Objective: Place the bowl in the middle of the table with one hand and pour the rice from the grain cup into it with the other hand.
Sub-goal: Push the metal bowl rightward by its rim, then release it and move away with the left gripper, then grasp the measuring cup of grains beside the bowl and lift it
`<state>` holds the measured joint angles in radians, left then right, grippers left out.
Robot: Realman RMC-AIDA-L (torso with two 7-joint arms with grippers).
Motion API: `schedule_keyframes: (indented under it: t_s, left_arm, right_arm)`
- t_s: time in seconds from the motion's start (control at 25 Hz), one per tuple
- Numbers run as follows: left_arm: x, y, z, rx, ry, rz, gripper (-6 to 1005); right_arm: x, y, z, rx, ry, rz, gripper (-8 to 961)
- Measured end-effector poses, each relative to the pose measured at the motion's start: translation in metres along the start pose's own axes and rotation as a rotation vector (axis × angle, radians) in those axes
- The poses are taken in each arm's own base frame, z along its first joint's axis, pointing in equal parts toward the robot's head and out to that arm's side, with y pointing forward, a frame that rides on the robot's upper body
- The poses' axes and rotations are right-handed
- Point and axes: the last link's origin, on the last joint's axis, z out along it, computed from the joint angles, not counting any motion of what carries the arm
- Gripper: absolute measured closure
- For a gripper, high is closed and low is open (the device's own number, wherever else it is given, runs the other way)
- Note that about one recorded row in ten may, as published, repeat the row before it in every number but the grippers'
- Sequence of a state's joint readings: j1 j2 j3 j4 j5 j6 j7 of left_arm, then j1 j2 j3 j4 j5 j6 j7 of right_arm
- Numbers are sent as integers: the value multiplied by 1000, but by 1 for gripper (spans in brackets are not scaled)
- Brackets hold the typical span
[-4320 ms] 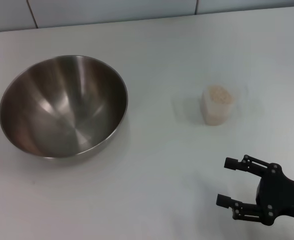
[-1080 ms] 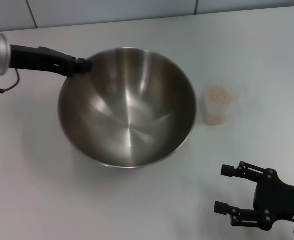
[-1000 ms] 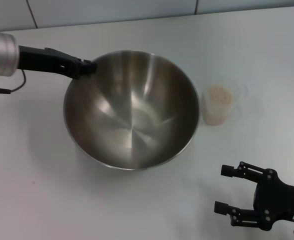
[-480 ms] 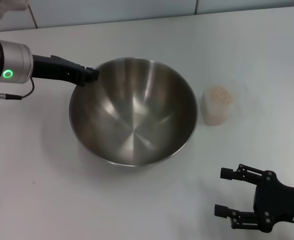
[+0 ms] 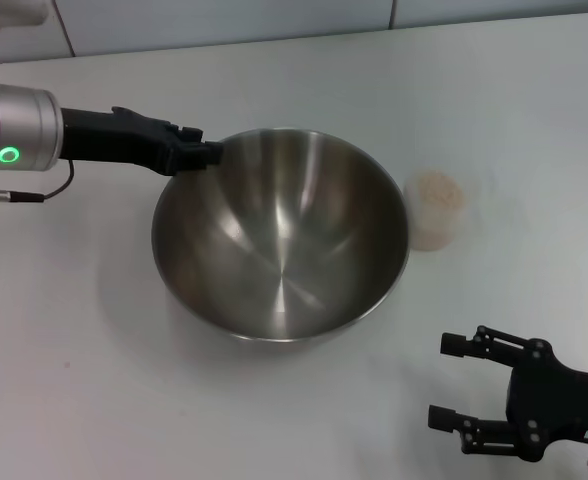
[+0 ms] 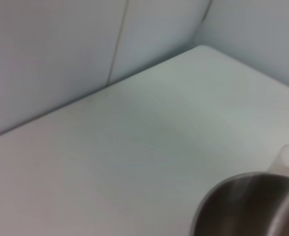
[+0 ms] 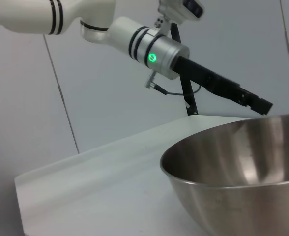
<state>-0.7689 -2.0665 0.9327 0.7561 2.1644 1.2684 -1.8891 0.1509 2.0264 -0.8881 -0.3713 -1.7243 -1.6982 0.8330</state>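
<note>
The steel bowl [image 5: 279,240] sits on the white table [image 5: 74,380] near its middle. My left gripper [image 5: 210,156] reaches in from the left and is opening at the bowl's far-left rim. The grain cup [image 5: 436,212] stands just right of the bowl, upright, filled with rice [image 5: 435,188]. My right gripper [image 5: 444,380] is open and empty near the front right, well short of the cup. The bowl also shows in the left wrist view [image 6: 247,206] and the right wrist view [image 7: 233,167], where the left gripper [image 7: 262,104] is at its far rim.
A pale wall [image 5: 224,20] runs along the table's back edge. Bare tabletop lies in front of and left of the bowl. The left arm's silver cuff with a green light [image 5: 12,155] hangs over the table's left side.
My left gripper has dragged the bowl to the right, closer to the grain cup. The cup and the right gripper have stayed where they were.
</note>
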Motion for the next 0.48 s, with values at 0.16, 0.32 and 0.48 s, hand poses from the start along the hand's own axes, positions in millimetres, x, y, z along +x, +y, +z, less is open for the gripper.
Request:
schedule_keyframes:
  t_s: [0.16, 0.32, 0.48]
  left_arm:
    - [3, 6, -28, -19, 123, 91, 733]
    - [-11, 18, -55, -73, 183, 218, 590]
    - [-42, 36, -73, -154, 168, 354, 430]
  right_arm:
    - [0, -1, 0, 4, 2, -1, 121]
    - [2, -7, -1, 58, 8, 2, 121]
    - [8, -29, -12, 323, -29, 36, 121]
